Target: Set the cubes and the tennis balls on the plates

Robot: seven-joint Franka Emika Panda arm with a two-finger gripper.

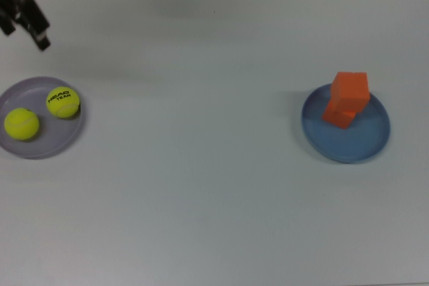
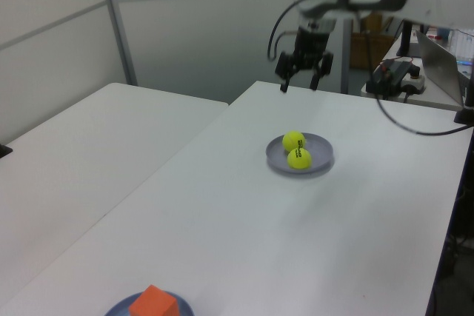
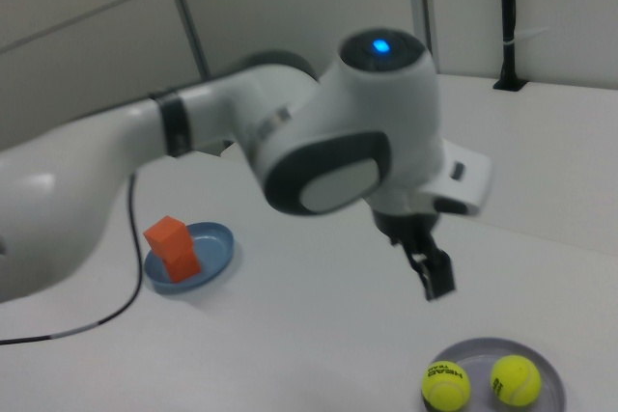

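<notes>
Starting nearest in the left view, the blue plate carries both orange pieces. The lower cube sits on the plate's floor and the upper cube is stacked on it, skewed off square so one edge overhangs. That stack looks balanced but not locked, so I judge the best care for it is none at all. I should plan no path over that end of the tabletop and let nothing nudge it.

Farther along, well apart from the blue one, the lilac plate holds the printed ball and the plain ball. They lie just beside each other inside the rim; whether they touch I cannot tell. Both look settled, with the rim between them and the bare tabletop.

Farthest off, my tool hangs high above the tabletop, beyond the lilac plate in the left view and near the top view's upper left corner. Its two fingers are spread and nothing is between them.

With all four things on plates, I judge the placing work done, and the step in hand is simply getting clear. To do that well I would:
- travel upward and away from the lilac plate, never dipping back toward it;
- leave the fingers spread so nothing can be caught;
- watch the cable looping off my wrist, since a swing of it low over the balls could roll one across the shallow rim.
</notes>
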